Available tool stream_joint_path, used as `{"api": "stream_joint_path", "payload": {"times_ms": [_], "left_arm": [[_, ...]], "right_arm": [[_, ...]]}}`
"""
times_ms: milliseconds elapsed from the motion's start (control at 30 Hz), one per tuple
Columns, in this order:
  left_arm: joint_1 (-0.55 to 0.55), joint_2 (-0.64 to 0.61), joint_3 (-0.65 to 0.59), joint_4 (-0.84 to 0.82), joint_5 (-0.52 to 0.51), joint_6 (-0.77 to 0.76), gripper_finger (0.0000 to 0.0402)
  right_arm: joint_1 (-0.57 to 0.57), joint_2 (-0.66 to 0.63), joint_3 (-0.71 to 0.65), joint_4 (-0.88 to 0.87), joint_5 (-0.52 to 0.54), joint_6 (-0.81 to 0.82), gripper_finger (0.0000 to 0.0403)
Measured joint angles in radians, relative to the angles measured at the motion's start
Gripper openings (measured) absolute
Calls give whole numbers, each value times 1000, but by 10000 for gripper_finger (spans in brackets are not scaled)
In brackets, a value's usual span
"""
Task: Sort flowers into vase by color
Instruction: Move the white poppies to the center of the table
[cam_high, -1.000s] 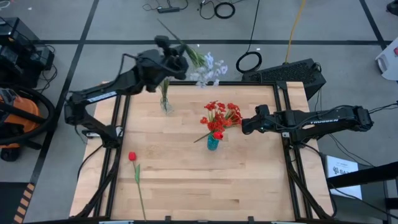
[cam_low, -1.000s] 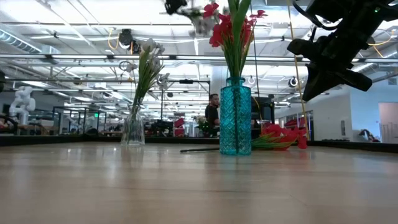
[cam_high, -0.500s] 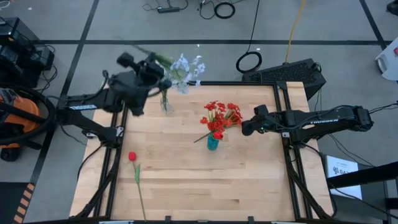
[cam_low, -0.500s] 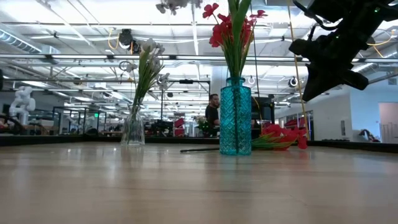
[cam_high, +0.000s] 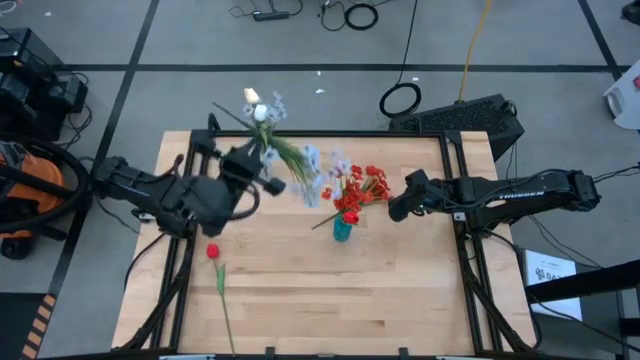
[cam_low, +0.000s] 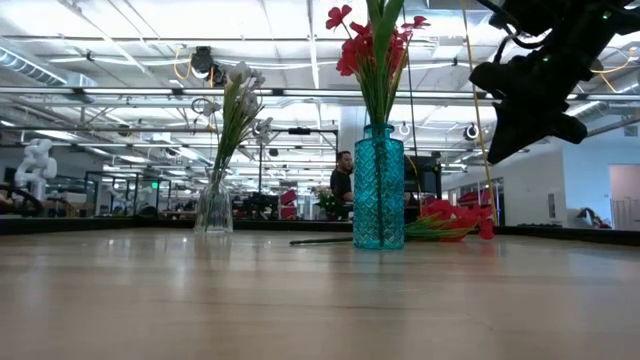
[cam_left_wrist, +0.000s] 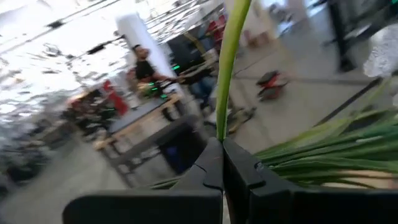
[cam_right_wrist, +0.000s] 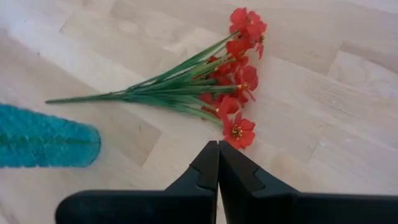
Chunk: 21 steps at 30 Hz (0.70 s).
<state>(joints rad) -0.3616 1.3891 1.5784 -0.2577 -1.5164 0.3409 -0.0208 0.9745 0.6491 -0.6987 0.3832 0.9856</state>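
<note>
Pale bluish-white sprig (cam_high: 300, 165) pinched by its green stem (cam_left_wrist: 231, 62) in my left claw (cam_high: 262, 176), fingers shut on it, above the worktop (cam_high: 400, 290) left of the teal vase (cam_high: 342, 229). Right claw (cam_high: 397, 208) shut, empty, just beside the loose red bunch (cam_right_wrist: 211, 87). Single red flower (cam_high: 213, 252) lies near the worktop's left edge.

Left claw (cam_left_wrist: 222, 163) closed, pinching a green flower stem (cam_left_wrist: 229, 68) that rises upright; more green leaves (cam_left_wrist: 323, 152) beside it. Blurred room behind, person (cam_left_wrist: 144, 65) standing.
</note>
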Motion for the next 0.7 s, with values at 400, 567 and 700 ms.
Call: {"api": "stream_joint_path", "payload": {"times_ms": [400,567,700], "left_arm": [[-259,-1,0,-41,45,-165,0],[-269,1,0,-268,286,-473,0],[-211,46,0,-560,558,-780,0]], "right_arm": [[0,0,0,0,-50,-90,2],[0,0,0,3,-50,-101,2],[0,0,0,30,-76,-142,2]]}}
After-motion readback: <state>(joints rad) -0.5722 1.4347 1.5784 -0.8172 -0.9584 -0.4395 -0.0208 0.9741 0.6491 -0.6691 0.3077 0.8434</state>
